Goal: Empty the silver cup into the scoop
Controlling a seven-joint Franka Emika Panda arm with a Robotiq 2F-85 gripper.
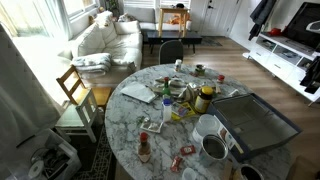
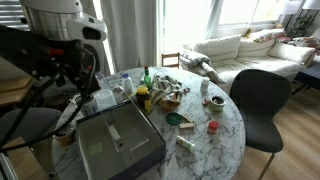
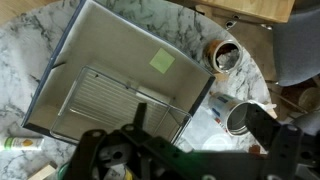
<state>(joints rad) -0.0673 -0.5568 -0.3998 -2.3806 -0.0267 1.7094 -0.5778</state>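
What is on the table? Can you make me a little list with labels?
table: round, marble, very cluttered
tray: grey, holds a wire rack and a green sticky note
silver cup: upright, beside the tray
other cup: brownish, also beside the tray
gripper: looks open, holding nothing
scoop: cannot pick it out
room: couch, black chair

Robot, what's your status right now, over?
Gripper open, empty, above grey tray. Silver cup upright on table, untouched. White mug close beside it.
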